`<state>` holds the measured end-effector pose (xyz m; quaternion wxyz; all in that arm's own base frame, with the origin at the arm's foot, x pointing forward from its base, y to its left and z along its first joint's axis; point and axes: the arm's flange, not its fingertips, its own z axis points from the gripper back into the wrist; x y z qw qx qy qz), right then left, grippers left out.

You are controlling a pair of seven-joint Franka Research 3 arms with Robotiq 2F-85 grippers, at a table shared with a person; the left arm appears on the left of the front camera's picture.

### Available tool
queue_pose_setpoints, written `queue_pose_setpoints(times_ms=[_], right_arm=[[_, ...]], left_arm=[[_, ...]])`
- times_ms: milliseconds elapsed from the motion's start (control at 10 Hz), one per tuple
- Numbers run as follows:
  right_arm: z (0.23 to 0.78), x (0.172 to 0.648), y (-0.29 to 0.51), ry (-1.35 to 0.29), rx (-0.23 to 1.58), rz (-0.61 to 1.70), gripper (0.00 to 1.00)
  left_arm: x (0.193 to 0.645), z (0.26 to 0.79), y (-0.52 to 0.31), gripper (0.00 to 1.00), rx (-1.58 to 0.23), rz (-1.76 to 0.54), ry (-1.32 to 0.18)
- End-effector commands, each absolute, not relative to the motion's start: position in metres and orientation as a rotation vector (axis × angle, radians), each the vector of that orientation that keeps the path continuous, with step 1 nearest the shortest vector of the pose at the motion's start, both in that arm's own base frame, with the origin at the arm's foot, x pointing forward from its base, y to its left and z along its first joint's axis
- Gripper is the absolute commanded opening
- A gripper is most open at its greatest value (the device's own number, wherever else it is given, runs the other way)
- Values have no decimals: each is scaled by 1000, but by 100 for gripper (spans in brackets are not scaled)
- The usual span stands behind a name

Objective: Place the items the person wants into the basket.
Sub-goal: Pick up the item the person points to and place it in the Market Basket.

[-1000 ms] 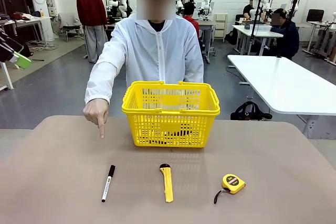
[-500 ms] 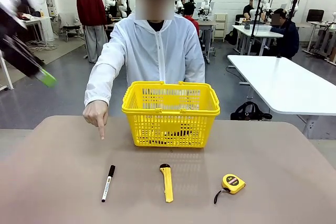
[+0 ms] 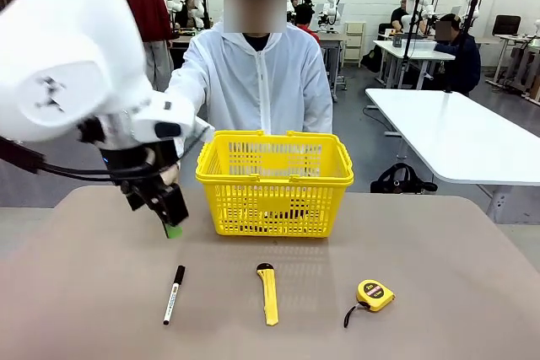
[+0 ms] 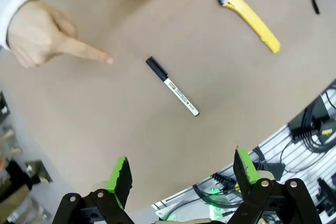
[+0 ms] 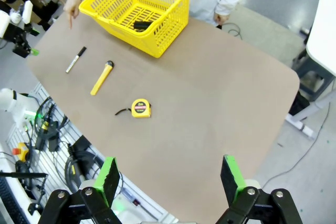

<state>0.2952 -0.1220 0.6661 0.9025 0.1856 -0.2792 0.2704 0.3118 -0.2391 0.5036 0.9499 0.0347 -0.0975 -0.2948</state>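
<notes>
Left claw [image 4: 181, 169] spread apart over the marker [image 4: 172, 86]. Pointing hand [image 4: 39, 35] is near, so descent could clip it. Height hard to judge. Marker may roll.

Seen from the robot's side, bare worktop [image 3: 84, 292] rings the marker [image 3: 174, 294]. The knife [image 3: 267, 292] lies well apart at its 3 o'clock, the basket [image 3: 274, 181] at 1 o'clock; the pointing hand [image 4: 39, 35] and the left tool [image 4: 181, 157] crowd 12 o'clock.

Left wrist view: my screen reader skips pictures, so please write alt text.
The open left gripper hangs above a white-barrelled marker with a black cap on the brown table, while a person's hand points at it. A yellow utility knife lies nearby.
</notes>
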Motion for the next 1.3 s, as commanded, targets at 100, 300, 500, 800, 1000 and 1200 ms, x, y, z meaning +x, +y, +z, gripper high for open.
queue_pose_setpoints(times_ms=[100, 300, 500, 800, 1000, 1200], right_arm=[[665, 295, -123, -580, 393, 564, 100], [665, 295, -123, -580, 393, 564, 100], [665, 295, -123, -580, 393, 564, 100], [665, 295, -123, -580, 393, 564, 100], [665, 295, -123, -580, 393, 564, 100], [665, 295, -123, -580, 393, 564, 100]], left_arm=[[316, 488, -226, 100, 124, -454, -242], [314, 489, -217, 100, 116, -457, -259], [318, 488, -229, 100, 101, -466, -206], [318, 487, -226, 100, 96, -465, -209], [301, 446, -232, 100, 82, -258, -218], [297, 416, -238, 100, 103, -166, -200]])
